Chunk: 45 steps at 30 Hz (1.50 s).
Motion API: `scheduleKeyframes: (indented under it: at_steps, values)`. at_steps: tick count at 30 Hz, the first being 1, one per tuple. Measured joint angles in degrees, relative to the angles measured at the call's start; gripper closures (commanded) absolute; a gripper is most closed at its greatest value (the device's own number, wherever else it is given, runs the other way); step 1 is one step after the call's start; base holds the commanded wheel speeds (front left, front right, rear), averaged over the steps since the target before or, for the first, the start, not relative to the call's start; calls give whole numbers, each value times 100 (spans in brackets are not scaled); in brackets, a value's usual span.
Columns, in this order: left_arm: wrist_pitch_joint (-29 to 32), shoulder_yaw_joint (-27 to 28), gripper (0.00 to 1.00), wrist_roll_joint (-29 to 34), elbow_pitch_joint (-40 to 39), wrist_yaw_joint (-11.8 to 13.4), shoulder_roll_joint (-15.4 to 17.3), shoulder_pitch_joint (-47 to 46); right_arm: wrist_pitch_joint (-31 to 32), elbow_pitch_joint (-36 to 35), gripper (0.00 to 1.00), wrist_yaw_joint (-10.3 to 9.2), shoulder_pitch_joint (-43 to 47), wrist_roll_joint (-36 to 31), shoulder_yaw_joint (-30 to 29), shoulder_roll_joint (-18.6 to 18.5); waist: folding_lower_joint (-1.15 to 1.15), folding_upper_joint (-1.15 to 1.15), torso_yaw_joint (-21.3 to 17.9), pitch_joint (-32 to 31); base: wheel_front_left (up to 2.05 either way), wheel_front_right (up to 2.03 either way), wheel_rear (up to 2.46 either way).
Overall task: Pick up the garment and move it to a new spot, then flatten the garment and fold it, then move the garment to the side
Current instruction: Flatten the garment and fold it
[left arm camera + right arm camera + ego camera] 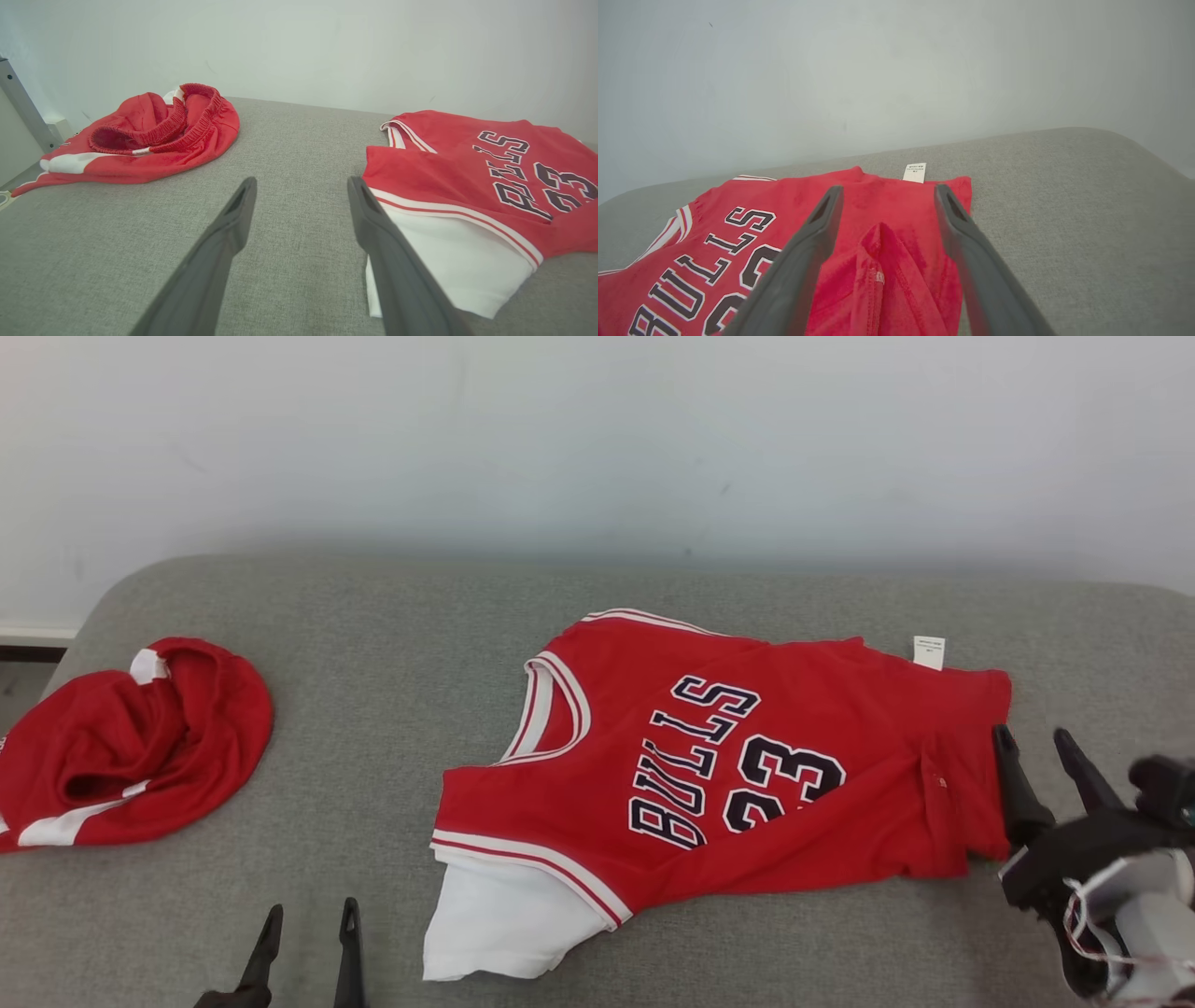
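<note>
**Grey upholstered surface (373, 728): red jersey (840, 737) spread out, both grippers open**

1. Background. A plain pale wall (597, 429) rises behind the surface.

2. Markings. The jersey front reads "BULLS" over the number "23" in dark characters outlined in white. The text runs sideways in the head view, with the letter tops toward the robot's left. A small white label (929, 651) projects from the far edge near the hem. Its print is too small to read.

3. Arm pose.
- The left gripper (313, 907) sits low at the near edge. Its fingers are spread, point away from the robot and hold nothing. It is just beside the jersey's white sleeve (504, 915).
- The right gripper (1032, 735) reaches in from the robot's right. Its fingers are parted, and the tips are over the hem end of the jersey. A raised ridge of red cloth (882, 261) lies below the fingers, unclamped.

4. Garment condition. The jersey lies centre-right, mostly flat, neckline toward the robot's left and hem toward its right. White and red trim borders the neck and armhole. The hem corner is rumpled.

5. Other items. Crumpled red shorts (140, 747) with white stripes lie well apart at the robot's far left.
</note>
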Motion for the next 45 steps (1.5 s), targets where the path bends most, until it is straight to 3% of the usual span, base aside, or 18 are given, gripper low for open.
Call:
scheduleKeyframes:
  at_steps: [8, 19, 23, 33, 45]
  values:
    - [0, -1, 0, 36, -77, 4, -74, 94, -171, -650, 0, 0, 1069, -123, -319, -136, 0, 0, -165, -25, 0, 0, 0]
    - [4, -123, 0, 98, 54, -100, -104, 125, 172, -1330, 0, 0, 1446, -1040, -647, 314, 0, 0, -141, -50, 0, 0, 0]
    - [60, -296, 0, 110, 294, -250, -105, 140, 324, -1348, 0, 0, 1442, -1222, -682, 433, 0, 0, -83, -25, 0, 0, 0]
    - [75, -563, 0, 94, 1183, -549, -286, -159, 521, -856, 0, 0, 853, -1529, -471, 555, 0, 0, -69, 157, 0, 0, 0]
    - [16, -689, 0, 123, 2015, -751, -463, -739, 413, 447, 0, 1, -197, -1764, -132, 522, 0, 0, 9, 429, 0, 0, 0]
